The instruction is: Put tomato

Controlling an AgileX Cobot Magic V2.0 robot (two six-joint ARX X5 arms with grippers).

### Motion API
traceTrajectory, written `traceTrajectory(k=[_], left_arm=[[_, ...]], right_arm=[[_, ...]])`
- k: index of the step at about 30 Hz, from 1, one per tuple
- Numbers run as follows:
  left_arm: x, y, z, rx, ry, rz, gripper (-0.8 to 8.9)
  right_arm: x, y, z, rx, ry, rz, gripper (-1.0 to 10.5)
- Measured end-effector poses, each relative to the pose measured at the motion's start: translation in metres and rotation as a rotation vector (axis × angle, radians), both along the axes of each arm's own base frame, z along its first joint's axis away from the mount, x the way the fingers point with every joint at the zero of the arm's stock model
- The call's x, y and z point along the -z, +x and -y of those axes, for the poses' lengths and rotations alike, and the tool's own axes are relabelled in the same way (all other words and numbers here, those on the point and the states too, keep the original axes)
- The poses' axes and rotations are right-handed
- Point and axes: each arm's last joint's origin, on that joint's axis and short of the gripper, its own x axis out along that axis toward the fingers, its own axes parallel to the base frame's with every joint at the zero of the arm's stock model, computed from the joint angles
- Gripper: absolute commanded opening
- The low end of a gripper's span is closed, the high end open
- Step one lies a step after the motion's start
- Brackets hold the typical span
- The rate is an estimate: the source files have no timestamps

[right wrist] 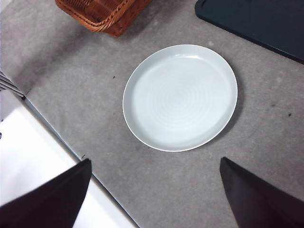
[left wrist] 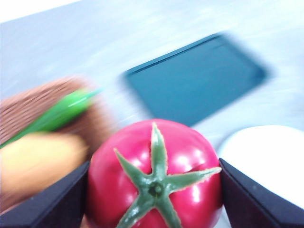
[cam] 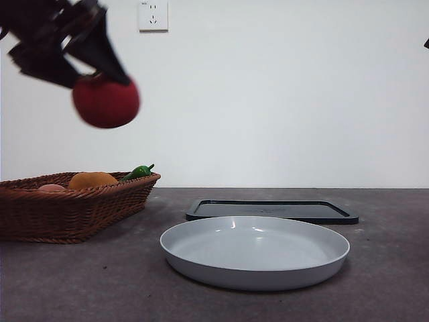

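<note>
The left gripper (cam: pixel 94 64) clamps the tomato (cam: pixel 106 101) high above the wicker basket (cam: pixel 67 208); right of the basket lies a grey plate (cam: pixel 255 251), a black tray (cam: pixel 271 210) behind it. The right gripper (right wrist: pixel 154 190) hangs wide apart.

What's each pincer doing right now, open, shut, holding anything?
Left pincer: shut on the tomato, held in the air above the basket.
Right pincer: open, holding nothing, off to the right of the plate.

The left gripper (cam: pixel 100 80) hangs high in the air at the upper left of the front view, its dark arm entering from the top corner and angled downward. Its two black jaws are closed against opposite sides of the tomato (left wrist: pixel 154 183), gripping it from above. The right gripper (right wrist: pixel 154 197) waits raised above the table, jaws spread wide apart and holding nothing, pointing downward.
</note>
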Motion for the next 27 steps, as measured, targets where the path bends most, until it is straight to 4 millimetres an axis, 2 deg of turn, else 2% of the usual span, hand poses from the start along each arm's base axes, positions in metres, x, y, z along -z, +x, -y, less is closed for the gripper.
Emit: traceTrajectory(k=[8,19,27], left_arm=[[0.005,-0.017,0.051,0.199,-0.004,-0.001,3.07],[0.060,-0.009,0.115,0.358,0.049,-0.094,3.07],[0.101,-0.003,0.142,0.379,0.106,-0.137,3.07]], right_arm=[[0.000,0.000,0.000,0.000,0.000,0.000,4.3],[0.000,0.000,0.000,0.000,0.000,0.000,4.3],[0.000,0.000,0.000,0.000,0.000,0.000,4.3]])
